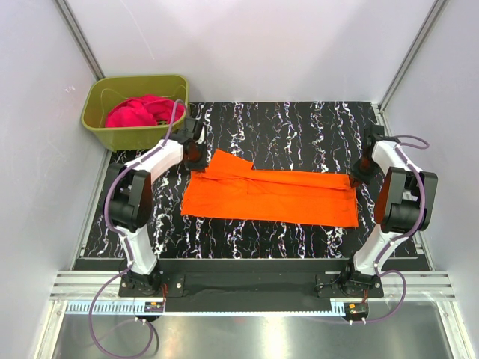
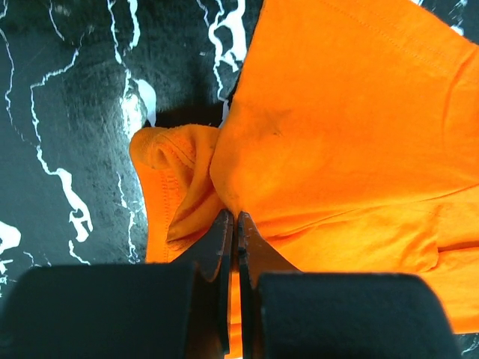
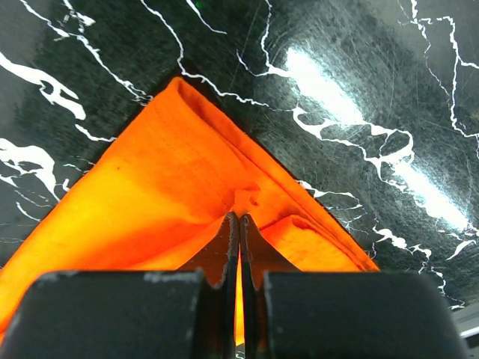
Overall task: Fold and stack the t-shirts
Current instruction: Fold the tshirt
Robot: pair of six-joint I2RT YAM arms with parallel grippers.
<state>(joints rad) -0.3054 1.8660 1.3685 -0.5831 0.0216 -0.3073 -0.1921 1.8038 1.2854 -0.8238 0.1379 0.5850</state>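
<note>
From above, the orange t-shirt [image 1: 269,196] lies flat as a long band on the marbled table [image 1: 299,127], its long axis running left to right between the two arms. The left gripper [image 1: 198,155] sits at the band's far-left corner and the right gripper [image 1: 357,176] at its far-right corner, so each arm has the end nearest to it and the cloth's body lies toward the bases from both. The magenta-pink t-shirt [image 1: 138,112] is bunched in the olive-green tub [image 1: 142,76] at the far left, apart from the work.

At the left wrist, the left gripper [image 2: 236,224] has its fingers pressed together on a puckered bit of the orange t-shirt [image 2: 352,127], with a sleeve or hem fold curling just beside the tips.

At the right wrist, the right gripper [image 3: 238,224] pinches a pucker just inward of the pointed corner of the orange t-shirt [image 3: 150,187]; a sliver of orange shows between the fingers.

With the cloth held near both far corners, the next fold likely depends on carrying that far edge toward the near edge, both arms moving evenly along the same line.
</note>
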